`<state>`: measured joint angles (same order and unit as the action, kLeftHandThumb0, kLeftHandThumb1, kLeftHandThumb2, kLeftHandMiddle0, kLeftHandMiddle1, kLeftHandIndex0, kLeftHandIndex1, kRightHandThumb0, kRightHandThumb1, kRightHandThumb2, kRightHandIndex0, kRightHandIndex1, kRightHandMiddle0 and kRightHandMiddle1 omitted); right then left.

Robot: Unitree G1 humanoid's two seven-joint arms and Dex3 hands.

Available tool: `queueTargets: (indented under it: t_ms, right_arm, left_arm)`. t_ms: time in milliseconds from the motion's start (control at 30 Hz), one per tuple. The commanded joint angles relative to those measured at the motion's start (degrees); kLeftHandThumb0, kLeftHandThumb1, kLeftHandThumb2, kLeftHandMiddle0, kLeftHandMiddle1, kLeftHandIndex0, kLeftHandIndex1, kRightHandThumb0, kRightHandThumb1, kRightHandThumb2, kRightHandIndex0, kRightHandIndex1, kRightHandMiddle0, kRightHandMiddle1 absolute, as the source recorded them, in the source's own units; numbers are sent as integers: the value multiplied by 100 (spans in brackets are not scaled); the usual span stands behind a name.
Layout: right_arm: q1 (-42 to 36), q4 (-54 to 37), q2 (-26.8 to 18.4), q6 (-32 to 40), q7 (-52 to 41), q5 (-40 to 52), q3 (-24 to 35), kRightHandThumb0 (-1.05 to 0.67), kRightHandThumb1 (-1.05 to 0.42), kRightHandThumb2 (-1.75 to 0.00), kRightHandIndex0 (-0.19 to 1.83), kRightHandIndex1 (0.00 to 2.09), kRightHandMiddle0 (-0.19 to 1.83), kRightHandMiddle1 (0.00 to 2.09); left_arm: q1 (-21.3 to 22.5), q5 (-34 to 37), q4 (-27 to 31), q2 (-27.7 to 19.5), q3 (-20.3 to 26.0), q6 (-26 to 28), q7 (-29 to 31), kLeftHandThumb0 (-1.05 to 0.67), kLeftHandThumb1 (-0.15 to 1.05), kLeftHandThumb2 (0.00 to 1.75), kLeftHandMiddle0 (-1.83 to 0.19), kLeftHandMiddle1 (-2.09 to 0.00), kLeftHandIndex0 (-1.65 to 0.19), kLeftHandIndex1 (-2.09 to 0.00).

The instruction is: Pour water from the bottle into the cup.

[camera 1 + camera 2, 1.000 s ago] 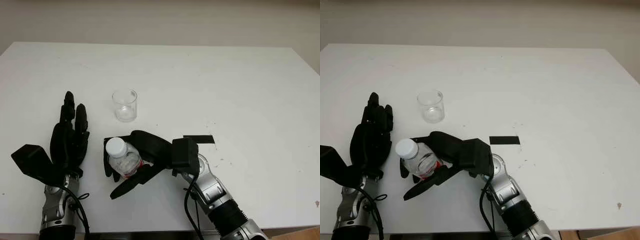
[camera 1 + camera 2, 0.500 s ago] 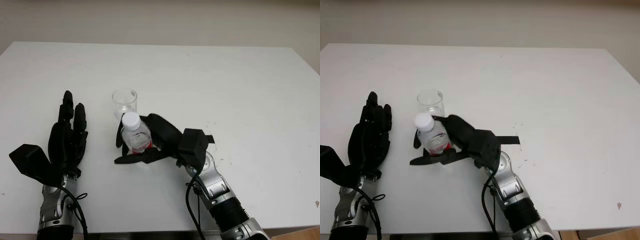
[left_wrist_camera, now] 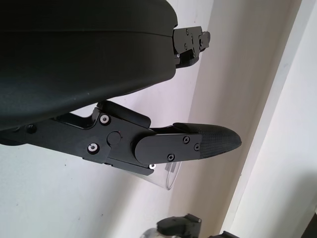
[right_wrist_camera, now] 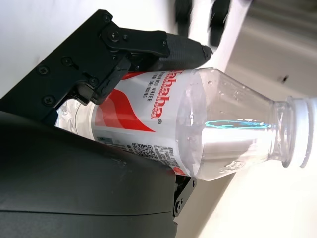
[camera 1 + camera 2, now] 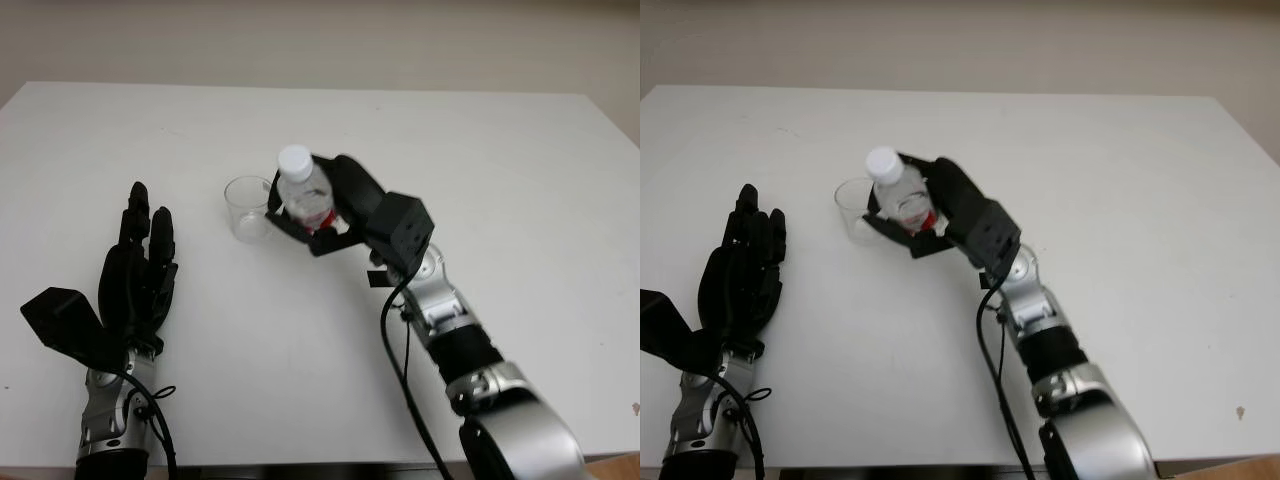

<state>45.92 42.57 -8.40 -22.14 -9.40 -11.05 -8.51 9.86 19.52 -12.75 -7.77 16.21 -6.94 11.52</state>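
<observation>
A clear water bottle (image 5: 305, 196) with a white cap and a red-and-white label is held upright above the table, just right of the cup. My right hand (image 5: 332, 207) is shut on the bottle, its fingers wrapped round the labelled body (image 4: 148, 124). The cap is still on the bottle's neck (image 4: 303, 130). The clear plastic cup (image 5: 247, 208) stands upright on the white table (image 5: 480, 160), close to the bottle's left side. My left hand (image 5: 138, 275) is open at the front left of the table, well left of the cup. The cup's rim (image 3: 166, 178) peeks out beyond the left hand's finger.
A short strip of black tape (image 5: 377, 279) lies on the table, partly under my right forearm. The table's far edge meets a pale wall.
My right hand has lifted the bottle from near the front of the table and carried it away and to the right, up beside the cup. The left hand has stayed put.
</observation>
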Motion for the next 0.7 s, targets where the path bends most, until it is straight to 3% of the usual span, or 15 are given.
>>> queueTargets:
  t_ms: [0, 100, 333, 667]
  right_arm:
    - [360, 397, -116, -281, 216, -171, 0, -18, -80, -67, 166, 209, 163, 209]
    - [745, 975, -295, -629, 625, -573, -129, -18, -88, -51, 158, 209, 150, 209]
    - [1495, 2000, -466, -804, 1395, -1082, -267, -18, -89, -46, 154, 209, 141, 209]
    - [2332, 2788, -415, -92, 2021, -1668, -651, -23, -93, -39, 148, 209, 129, 209]
  left_arm:
    - [51, 4, 31, 22, 0, -15, 3, -70, 105, 42, 11, -5, 11, -5]
    - [56, 8, 9, 24, 3, -17, 4, -70, 105, 41, 11, -5, 11, -5]
    - [76, -20, -24, -5, 6, -27, 3, -70, 105, 42, 12, -5, 12, -5]
    - [136, 17, -82, 47, -12, -20, 24, -70, 105, 43, 13, -5, 13, -5]
